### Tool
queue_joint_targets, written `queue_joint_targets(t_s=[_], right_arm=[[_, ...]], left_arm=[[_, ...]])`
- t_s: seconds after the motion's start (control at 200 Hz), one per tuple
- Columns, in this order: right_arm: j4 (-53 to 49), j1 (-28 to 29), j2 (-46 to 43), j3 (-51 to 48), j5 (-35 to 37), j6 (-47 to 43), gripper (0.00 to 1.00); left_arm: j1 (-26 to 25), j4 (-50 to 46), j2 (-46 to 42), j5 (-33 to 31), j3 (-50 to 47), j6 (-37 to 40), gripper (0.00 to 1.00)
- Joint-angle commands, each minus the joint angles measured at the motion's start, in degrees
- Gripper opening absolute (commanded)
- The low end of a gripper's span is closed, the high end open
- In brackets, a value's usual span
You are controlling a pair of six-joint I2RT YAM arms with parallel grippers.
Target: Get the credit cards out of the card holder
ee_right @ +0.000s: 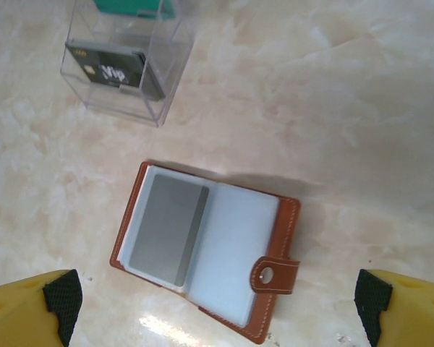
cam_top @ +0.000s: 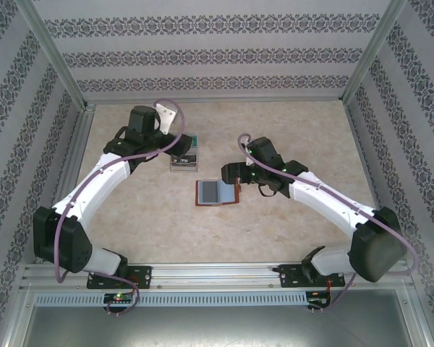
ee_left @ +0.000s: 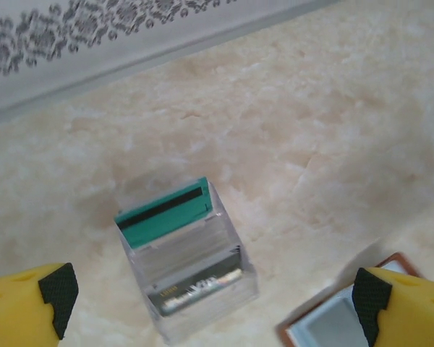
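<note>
Open card holder [ee_right: 206,249] lies on table [ee_right: 347,108], grey card [ee_right: 166,230] in one pocket; right tool [ee_right: 215,307] spread above it, empty. Over clear box [ee_left: 192,275], left tool [ee_left: 213,300] spread, empty too. Best: pin holder w/ one tool, slide card out along pocket.

Around the card holder [cam_top: 215,193], the counter [cam_top: 130,231] is bare to the left and on the side toward the arm bases. Just beyond its far-left corner stands a clear box [cam_top: 184,160], with the left end effector [cam_top: 178,148] over it. The right end effector [cam_top: 230,177] crowds its right edge.
</note>
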Motion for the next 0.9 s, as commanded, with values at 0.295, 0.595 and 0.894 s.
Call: queue_joint_targets(t_s=[0.295, 0.595, 0.894], right_arm=[[0.6, 2.2, 7.0, 1.1, -4.9, 4.4, 0.84], [1.5, 2.2, 10.1, 0.7, -5.6, 5.2, 0.97], [1.2, 1.6, 9.1, 0.6, -5.4, 5.7, 0.98]], left_arm=[[0.8, -0.5, -14.2, -1.3, -18.5, -38.2, 0.98], [-6.2, 10.9, -8.0, 6.7, -26.2, -49.5, 0.50], [-14.4, 19.5, 5.5, 8.2, -22.5, -53.5, 0.12]])
